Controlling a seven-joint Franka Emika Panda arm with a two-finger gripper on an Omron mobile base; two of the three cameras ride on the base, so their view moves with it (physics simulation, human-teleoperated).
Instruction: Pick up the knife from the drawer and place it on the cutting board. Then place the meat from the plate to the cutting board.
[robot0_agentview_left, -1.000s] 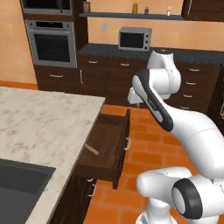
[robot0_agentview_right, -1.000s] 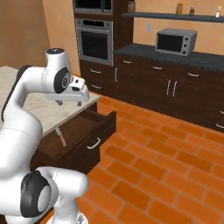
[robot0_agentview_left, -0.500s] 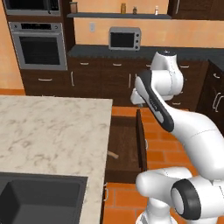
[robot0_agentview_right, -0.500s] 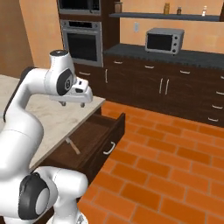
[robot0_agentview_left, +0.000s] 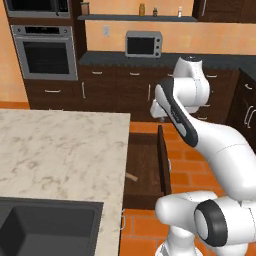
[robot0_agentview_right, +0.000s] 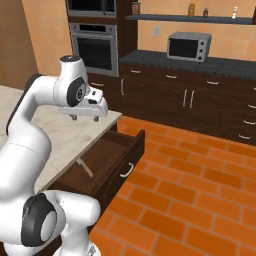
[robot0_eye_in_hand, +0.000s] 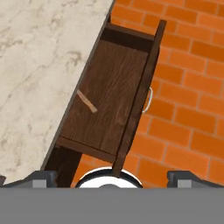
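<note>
While the drawer (robot0_eye_in_hand: 111, 105) is standing pulled out from under the counter (robot0_eye_in_hand: 39, 65), the knife (robot0_eye_in_hand: 87, 101) is lying inside on the drawer floor, its pale handle showing, its blade running back under the counter edge. Jaws: the gripper (robot0_agentview_right: 86, 119) is hanging high above the open drawer, spread fully wide, holding nothing. Step in hand, as judged: reaching down for the knife. Doing it well is meaning lowering straight into the drawer, clearing the counter lip and drawer front, turning the jaws across the handle before closing. Change from the earlier frames: the whole scene is shifting as the base is driving, the drawer now sitting more squarely ahead
</note>
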